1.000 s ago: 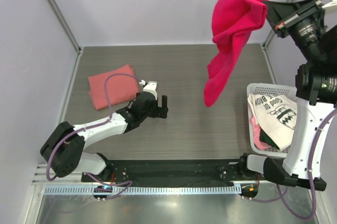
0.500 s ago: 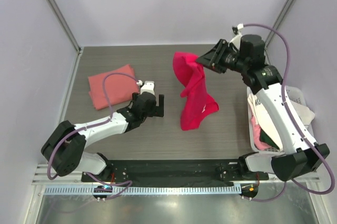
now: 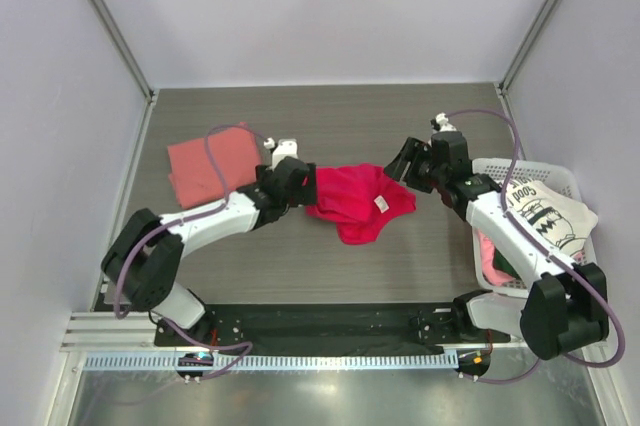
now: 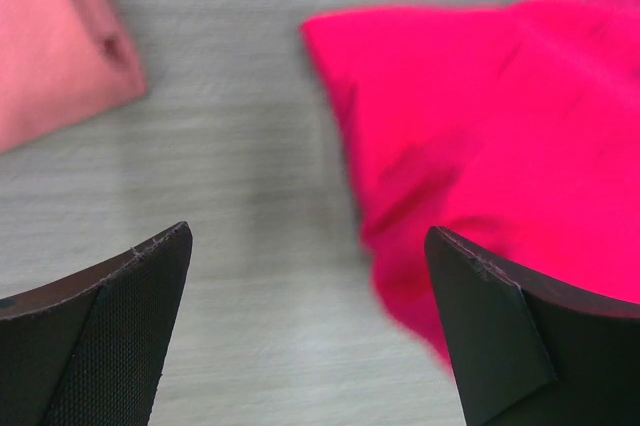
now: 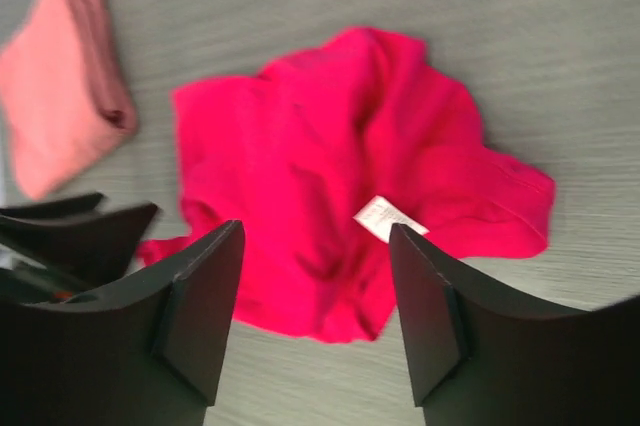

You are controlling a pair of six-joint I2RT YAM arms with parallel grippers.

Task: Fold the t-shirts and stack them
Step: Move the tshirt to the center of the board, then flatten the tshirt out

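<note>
The crimson t-shirt (image 3: 355,201) lies crumpled on the table's middle, its white tag (image 3: 381,204) facing up. My right gripper (image 3: 405,166) hovers open just right of it, holding nothing; the right wrist view looks down on the shirt (image 5: 330,146) and tag (image 5: 388,218) between the spread jaws (image 5: 315,236). At the shirt's left edge my left gripper (image 3: 300,184) is wide open, and in its wrist view the cloth (image 4: 480,126) reaches the right finger. A salmon-pink t-shirt (image 3: 205,166) lies folded at back left. A white printed t-shirt (image 3: 540,216) drapes over the basket.
A white plastic basket (image 3: 562,178) stands at the right edge with more cloth inside. Grey walls close in the table on the left, back and right. The arm bases and a black rail run along the near edge.
The right arm swung down from high with the crimson shirt, opened its jaws and let the shirt fall onto the table. The left gripper moved only slightly.
</note>
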